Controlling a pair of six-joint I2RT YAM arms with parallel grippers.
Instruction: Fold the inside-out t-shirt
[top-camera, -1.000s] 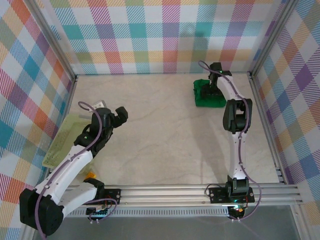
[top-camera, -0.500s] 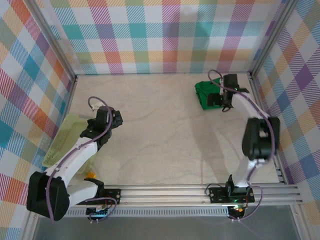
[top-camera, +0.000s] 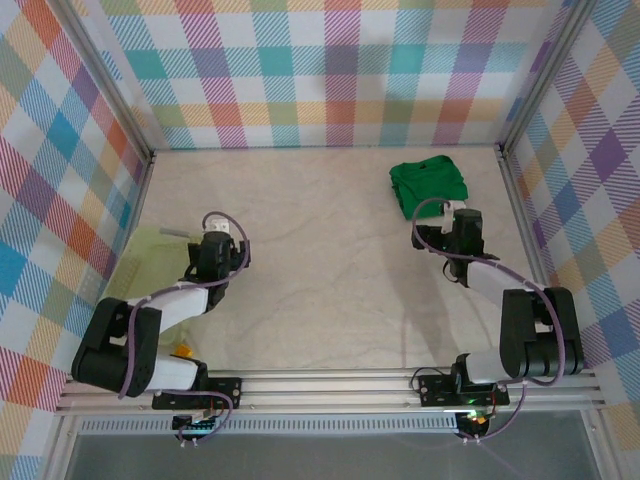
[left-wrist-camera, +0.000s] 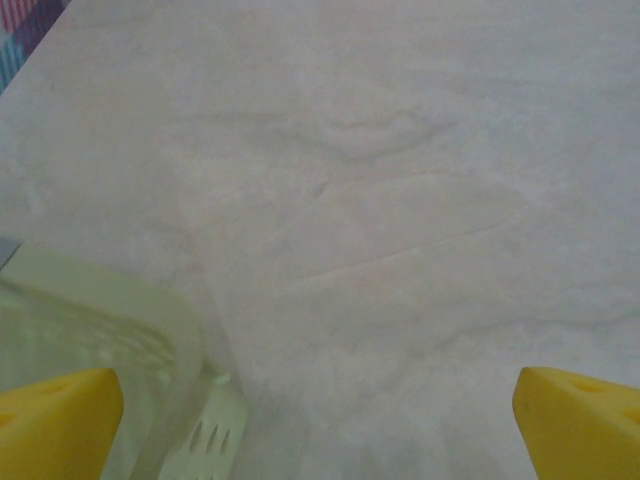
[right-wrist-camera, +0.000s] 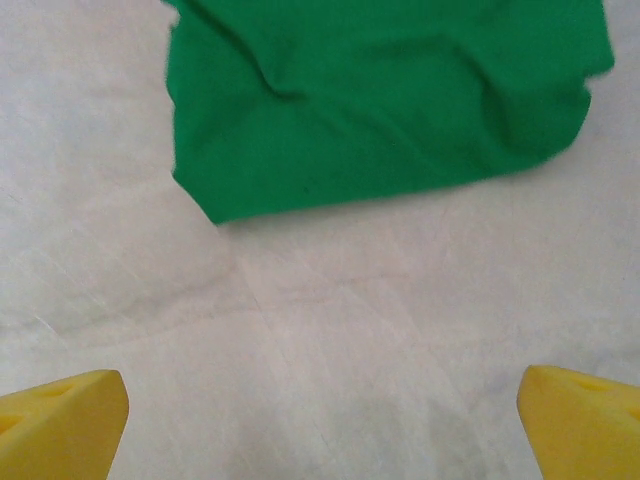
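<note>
Already bundled into a compact pad, the green t-shirt (top-camera: 428, 187) lies near the far right corner of the pale marbled table (top-camera: 320, 290), just beyond the right gripper (top-camera: 462, 224), jaws spread and empty; the left gripper (top-camera: 215, 248) gapes likewise. Soft, light and limp, it would likely lift best pinched at an edge corner. Plaid walls (top-camera: 330, 70) enclose the cell.

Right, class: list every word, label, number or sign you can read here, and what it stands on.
None can be read: the green t-shirt, mesh basket, table and checked walls are unlettered.
Any marking on the arm bases is too small to read.
</note>
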